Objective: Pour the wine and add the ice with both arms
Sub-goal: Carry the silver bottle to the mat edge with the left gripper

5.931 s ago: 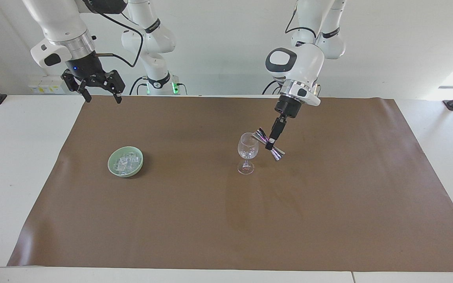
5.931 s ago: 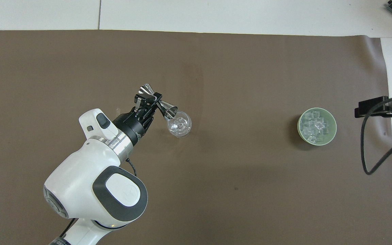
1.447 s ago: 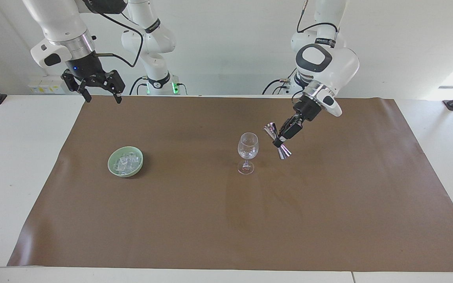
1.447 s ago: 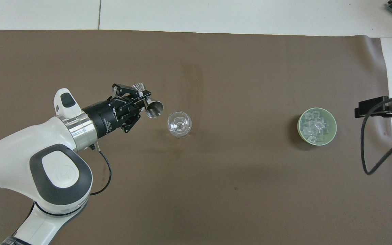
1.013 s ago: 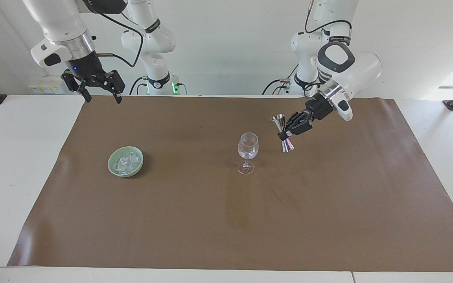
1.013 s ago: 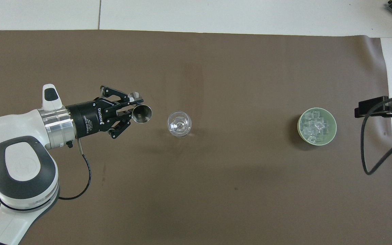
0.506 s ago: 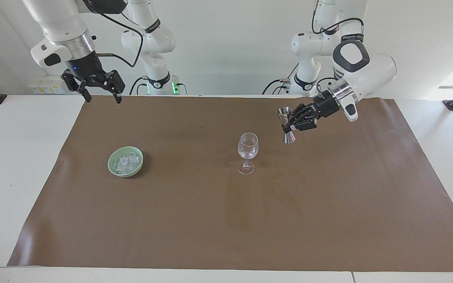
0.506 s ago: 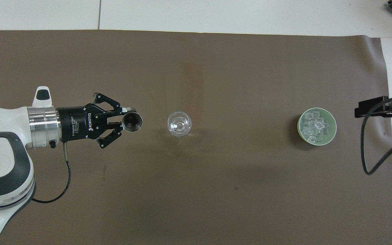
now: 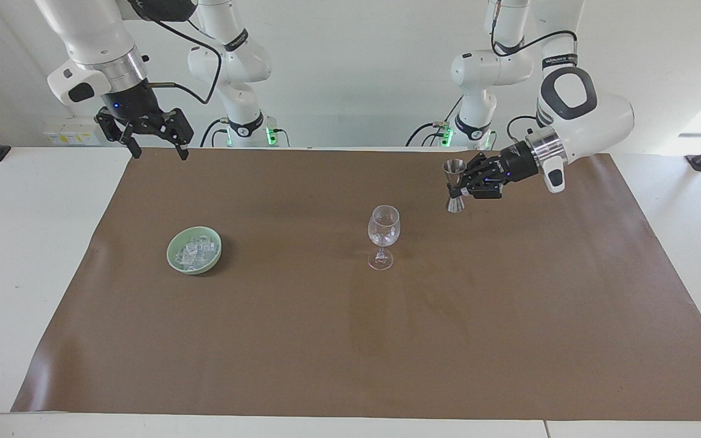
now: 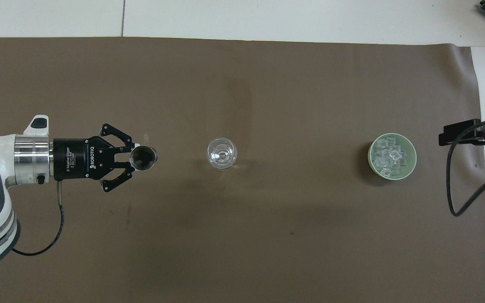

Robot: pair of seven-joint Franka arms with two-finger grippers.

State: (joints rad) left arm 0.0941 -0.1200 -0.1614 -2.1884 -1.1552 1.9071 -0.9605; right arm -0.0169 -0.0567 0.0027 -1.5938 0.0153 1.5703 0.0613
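Facing view shows the left gripper (image 9: 461,185) pinching a small steel jigger (image 9: 456,186) at its narrow waist, the jigger upright and held in the air over the brown mat (image 9: 350,340) toward the left arm's end of the table, well apart from the wine glass (image 9: 383,236). The glass stands upright near the middle of the mat and looks clear, with no visible fill. The ice (image 9: 196,250) sits heaped in the pale green bowl (image 9: 174,255), which rests on the mat toward the right arm's end, well apart from the glass. The right gripper (image 9: 153,145) waits high over the right arm's end of the mat, fingers spread and empty.

From overhead the jigger (image 10: 143,158) shows its open mouth straight up, which suggests it is level.

Judging by this, the pouring looks done and the step in hand is putting the jigger down out of the way. To do it well, keep the jigger upright while lowering, bring its lower cone flat onto the mat before letting go, and choose a spot far enough from the glass that the retreating arm cannot brush the stem. Release only once the base is seated, since the narrow foot could tip. Ice is then the right arm's job: a gentle pinch on one cube, lifted clear of the bowl rim
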